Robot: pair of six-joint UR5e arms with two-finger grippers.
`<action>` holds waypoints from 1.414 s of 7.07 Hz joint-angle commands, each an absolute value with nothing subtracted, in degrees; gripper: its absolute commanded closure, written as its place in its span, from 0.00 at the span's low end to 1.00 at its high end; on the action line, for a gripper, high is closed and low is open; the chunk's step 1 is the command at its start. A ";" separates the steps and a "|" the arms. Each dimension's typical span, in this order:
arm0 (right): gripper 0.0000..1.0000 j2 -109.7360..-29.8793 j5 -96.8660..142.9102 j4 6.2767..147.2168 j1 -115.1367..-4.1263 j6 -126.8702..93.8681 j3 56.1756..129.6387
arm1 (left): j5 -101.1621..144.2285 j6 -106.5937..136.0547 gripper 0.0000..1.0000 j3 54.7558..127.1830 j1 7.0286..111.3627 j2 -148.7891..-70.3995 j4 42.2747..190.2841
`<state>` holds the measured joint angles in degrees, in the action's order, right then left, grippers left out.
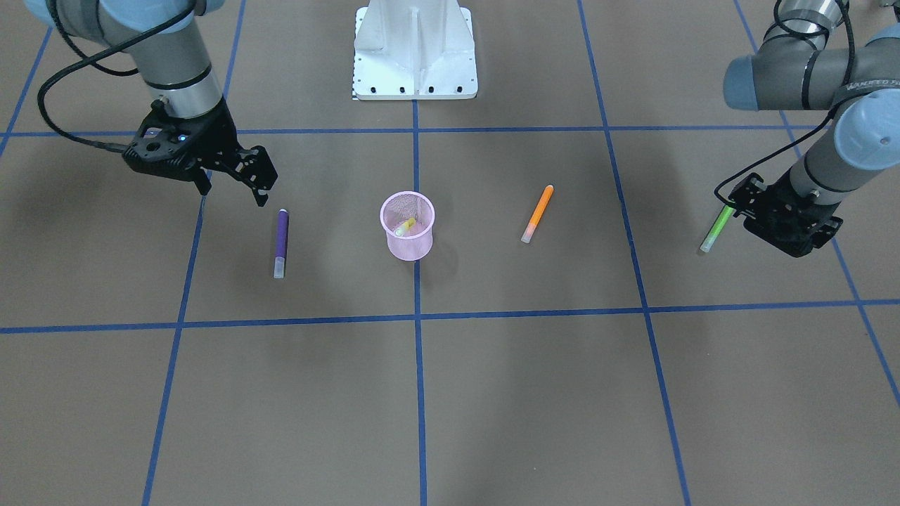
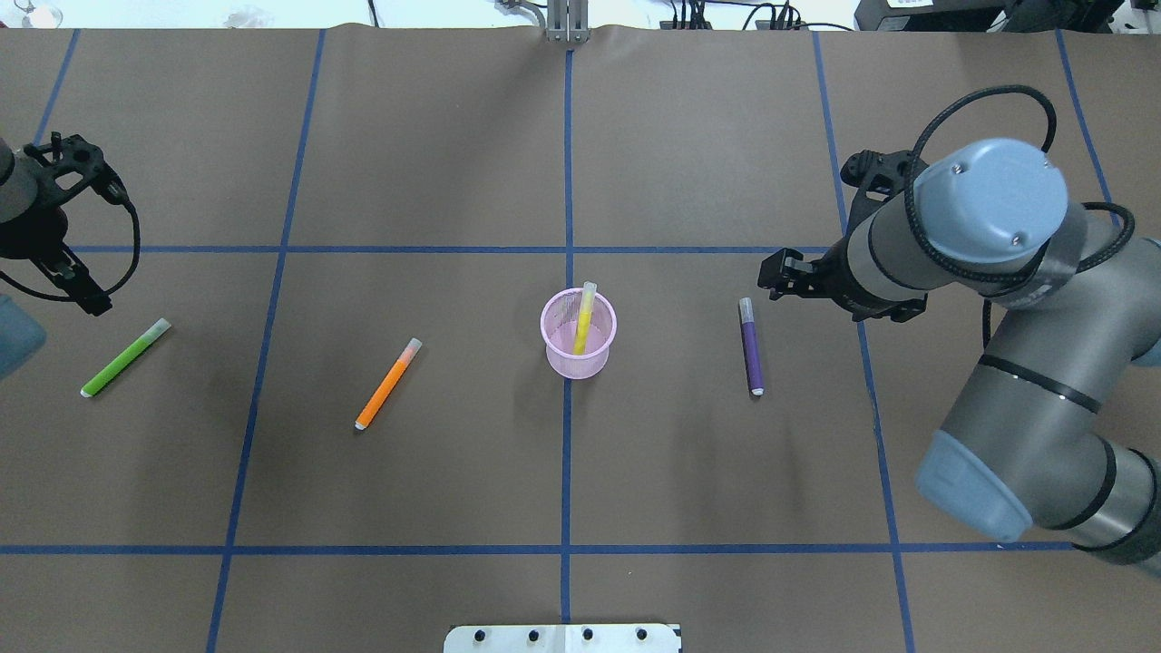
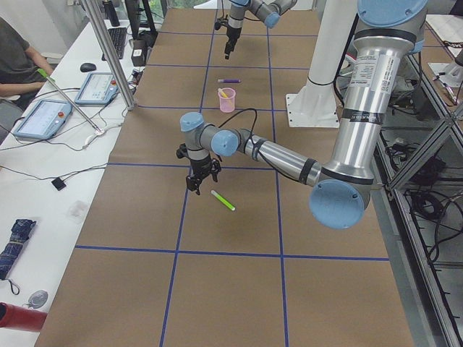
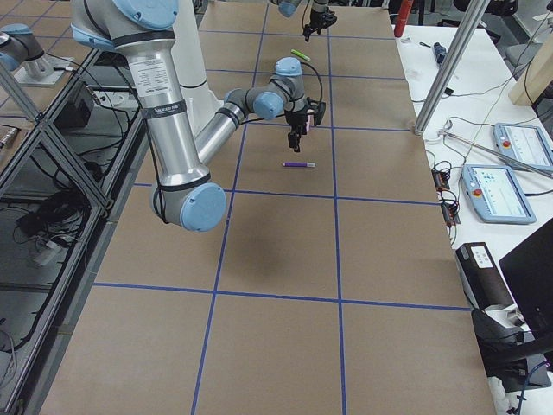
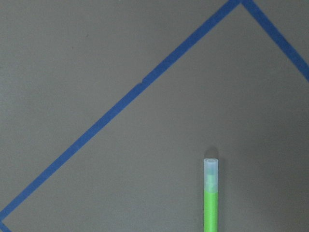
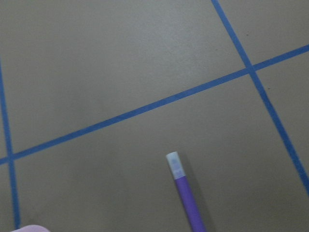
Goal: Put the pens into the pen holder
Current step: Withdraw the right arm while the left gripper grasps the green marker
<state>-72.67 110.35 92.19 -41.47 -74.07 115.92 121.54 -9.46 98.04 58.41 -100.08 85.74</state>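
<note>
Status: one of four pens is in. The yellow pen stands tilted inside the pink cup, its pale cap poking over the rim. Three pens lie flat on the table.

- Purple pen: near the cup, on my right of it.
- Orange pen: near the cup, on my left of it.
- Green pen: well apart from the cup, far out on my left.

My right gripper hangs above the table just beyond the purple pen, on the side away from the cup. Its fingers are spread wide and hold nothing. My left gripper hovers beside the green pen. It is empty, and its fingers look parted, though the view is poor.

Judged next step: come down on the green pen.

Risks:
- The pen is round. If one finger lands first, it may roll or skid out of the grip.
- A pinch near an end could let the pen swing while I carry it.
- The mesh cup looks light, and a knock at the rim could tip it.
- The leaning yellow pen narrows the opening, so a new pen may catch on it.
- If both arms head for the cup together, they may crowd each other.
</note>
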 commanded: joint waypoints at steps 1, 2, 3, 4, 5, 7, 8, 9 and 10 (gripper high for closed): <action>0.00 -74.95 125.20 92.11 -51.29 -59.91 111.81 | 122.25 -7.05 0.01 93.97 56.78 -101.68 86.22; 0.00 -75.75 125.68 92.11 -52.81 -58.20 111.62 | 122.26 -4.51 0.01 93.78 54.25 -101.95 86.13; 0.00 -75.94 125.77 92.11 -53.17 -57.92 111.19 | 122.34 -3.87 0.01 94.21 53.62 -101.69 86.13; 0.00 -76.89 125.77 92.11 -54.04 -56.70 111.18 | 122.08 -4.22 0.02 93.70 53.44 -100.21 86.22; 0.00 -76.99 125.77 92.11 -54.14 -55.82 110.83 | 122.17 -3.78 0.02 93.17 52.83 -100.37 86.13; 0.00 -77.25 125.68 92.11 -54.31 -55.99 110.74 | 122.08 -3.34 0.01 91.59 51.59 -100.90 86.04; 0.00 -77.34 125.68 92.11 -54.32 -56.25 110.83 | 122.08 -3.34 0.13 91.58 51.42 -100.90 86.13; 0.00 -77.43 125.68 92.11 -54.40 -56.25 110.92 | 122.08 -3.34 0.21 91.58 51.42 -100.90 86.13; 0.00 -77.34 125.68 92.11 -54.40 -56.34 110.92 | 122.08 -3.25 0.32 91.50 51.33 -100.90 86.13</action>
